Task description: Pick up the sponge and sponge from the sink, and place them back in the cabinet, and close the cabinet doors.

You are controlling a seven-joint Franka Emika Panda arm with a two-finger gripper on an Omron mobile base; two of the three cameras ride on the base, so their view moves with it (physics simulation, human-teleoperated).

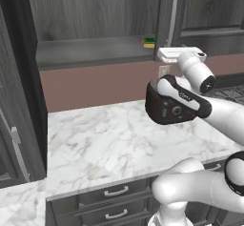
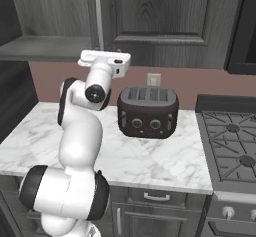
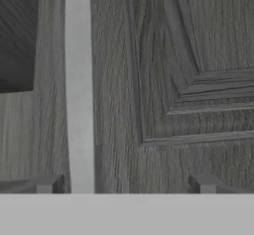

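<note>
The end effector, jaws apart and empty, faces the right cabinet door beside its silver handle; left of that door, a green-topped sponge rests on the cabinet shelf

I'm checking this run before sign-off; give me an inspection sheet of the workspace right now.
Surface: white marble counter, bare in front of the arm.
Job's things: green-topped sponge on the cabinet shelf; right cabinet door closed, left side open.
Clutter: dark toaster on the counter.
Grippers: gripper open, facing the door beside its silver handle.
Cables: nothing seen.
Surroundings: stove, base drawers.
</note>
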